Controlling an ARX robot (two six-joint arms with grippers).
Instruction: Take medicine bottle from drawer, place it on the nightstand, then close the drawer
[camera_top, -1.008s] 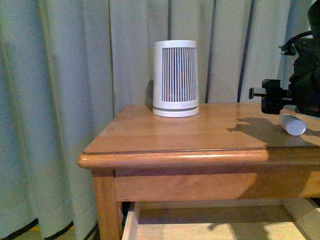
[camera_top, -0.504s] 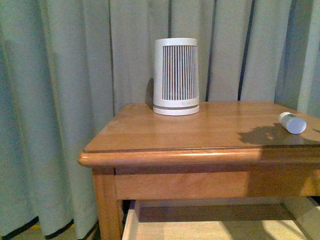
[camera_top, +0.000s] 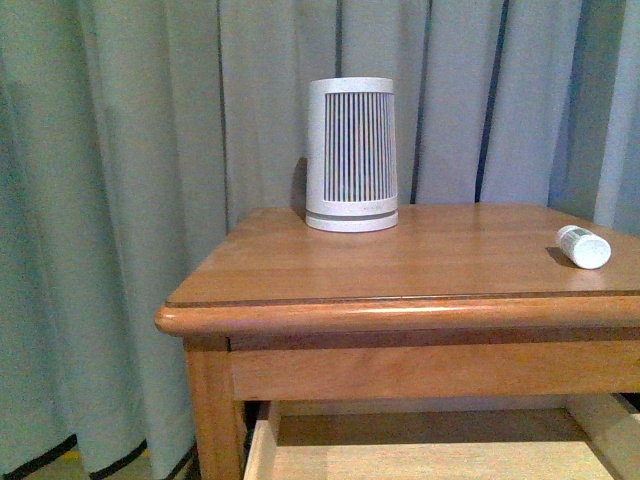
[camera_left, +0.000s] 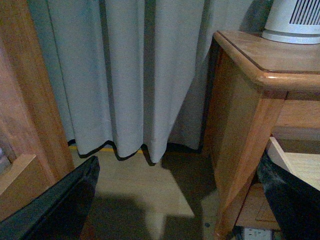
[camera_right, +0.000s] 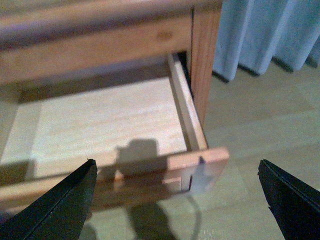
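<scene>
We see the small white plastic medicine bottle (camera_top: 583, 246) lying on the honey-brown wooden nightstand (camera_top: 400, 262). Its pale-floored upper drawer (camera_right: 100, 125) stands pulled out. Both our left gripper (camera_left: 175, 200) and right gripper (camera_right: 175, 200) are spread wide, holding nothing.

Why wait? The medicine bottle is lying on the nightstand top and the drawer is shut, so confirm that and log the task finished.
Not quite. The medicine bottle does lie on the nightstand, but the drawer is not shut: the right wrist view shows it pulled out, its pale interior exposed. Closing it remains.
</scene>
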